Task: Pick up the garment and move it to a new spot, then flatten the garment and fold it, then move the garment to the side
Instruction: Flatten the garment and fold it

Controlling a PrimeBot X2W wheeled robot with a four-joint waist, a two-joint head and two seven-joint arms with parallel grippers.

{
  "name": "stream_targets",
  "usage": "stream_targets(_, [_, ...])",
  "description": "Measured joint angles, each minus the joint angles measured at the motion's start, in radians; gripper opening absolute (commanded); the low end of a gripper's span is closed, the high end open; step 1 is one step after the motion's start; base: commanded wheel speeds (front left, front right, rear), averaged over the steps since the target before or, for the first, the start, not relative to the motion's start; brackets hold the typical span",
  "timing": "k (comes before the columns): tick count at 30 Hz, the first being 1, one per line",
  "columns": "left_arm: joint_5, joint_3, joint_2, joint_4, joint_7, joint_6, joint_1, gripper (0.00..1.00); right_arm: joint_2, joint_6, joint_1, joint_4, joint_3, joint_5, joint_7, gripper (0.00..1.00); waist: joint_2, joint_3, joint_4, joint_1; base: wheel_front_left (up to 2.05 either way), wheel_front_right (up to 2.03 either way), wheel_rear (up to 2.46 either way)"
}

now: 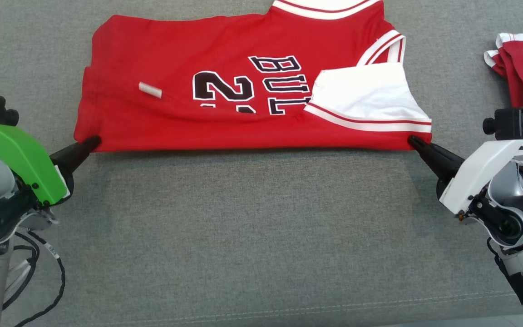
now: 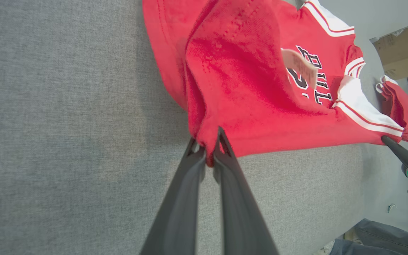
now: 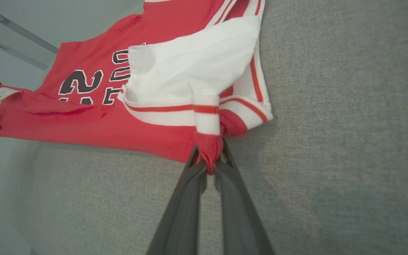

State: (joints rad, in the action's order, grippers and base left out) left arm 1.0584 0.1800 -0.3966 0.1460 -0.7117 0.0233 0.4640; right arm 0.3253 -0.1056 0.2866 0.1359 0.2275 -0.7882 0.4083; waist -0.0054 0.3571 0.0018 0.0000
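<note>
Jersey point(image 1: 225, 91) lies folded on the grey fabric table point(image 1: 261, 236), lettering up, near edge toward the robot. Left gripper point(image 1: 92, 143) comes in low from the left and right gripper point(image 1: 413, 143) low from the right, both angled inward. Fingers pinched tight on the near corners: left on red hem, right on striped trim.

Red garment point(image 1: 161, 50), white-striped trim
</note>
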Motion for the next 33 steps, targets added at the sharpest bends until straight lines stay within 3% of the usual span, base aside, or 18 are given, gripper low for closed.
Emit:
stream_targets(8, [0.045, -0.019, -0.030, -0.029, -0.085, -0.043, 0.011, 0.00, 0.018, -0.008, 0.037, -0.043, 0.005, -0.048, 0.087, 0.00, 0.0000, -0.024, -0.014, 0.0000, 0.00, 0.00, 0.00])
stream_targets(17, [0.073, -0.080, -0.024, -0.066, -0.059, -0.059, -0.087, 0.00, 0.029, -0.006, -0.050, -0.102, -0.037, -0.075, 0.094, 0.00, 0.0000, -0.050, -0.024, 0.0000, 0.00, 0.00, 0.00])
stream_targets(33, [0.081, -0.078, 0.056, -0.162, 0.039, -0.060, -0.422, 0.00, 0.075, 0.070, -0.386, -0.203, -0.114, -0.103, 0.095, 0.00, 0.0000, -0.066, 0.025, 0.0000, 0.00, 0.00, 0.00])
